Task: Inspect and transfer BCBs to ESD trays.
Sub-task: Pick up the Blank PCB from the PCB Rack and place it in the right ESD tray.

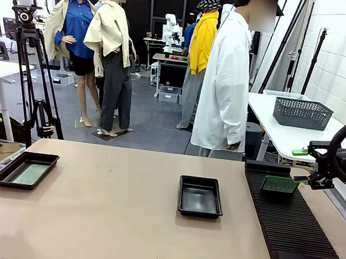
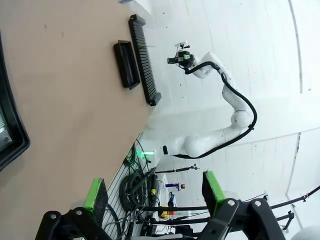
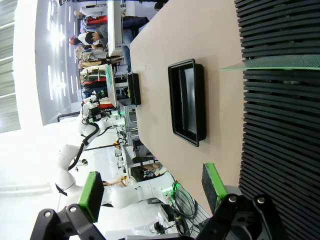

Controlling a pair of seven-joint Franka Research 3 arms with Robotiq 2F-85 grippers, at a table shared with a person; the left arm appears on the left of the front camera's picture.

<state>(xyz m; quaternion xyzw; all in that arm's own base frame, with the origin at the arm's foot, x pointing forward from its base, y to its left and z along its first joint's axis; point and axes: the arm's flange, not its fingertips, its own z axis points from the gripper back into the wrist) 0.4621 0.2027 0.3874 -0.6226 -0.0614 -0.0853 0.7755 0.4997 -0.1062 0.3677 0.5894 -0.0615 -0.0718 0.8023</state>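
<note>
One BCB [image 1: 279, 185] stands upright in the black ribbed rack [image 1: 294, 225] on the right; it appears edge-on [image 3: 270, 64] in the right wrist view. My right gripper [image 1: 305, 167] hangs open just right of that board, not touching it, with nothing between its green pads [image 3: 212, 187]. An ESD tray [image 1: 200, 197] sits bare at the table's middle. A second ESD tray [image 1: 24, 169] at the left holds a flat green board [image 1: 32, 175]. My left gripper [image 2: 154, 192] is open and holds nothing, off the table's left end beyond that tray [image 2: 12, 131].
A person in a white coat [image 1: 226, 79] stands at the far side of the table, hands down. A grey mesh basket [image 1: 303, 113] rests on a white side table behind. A camera tripod [image 1: 27, 53] stands at the back left.
</note>
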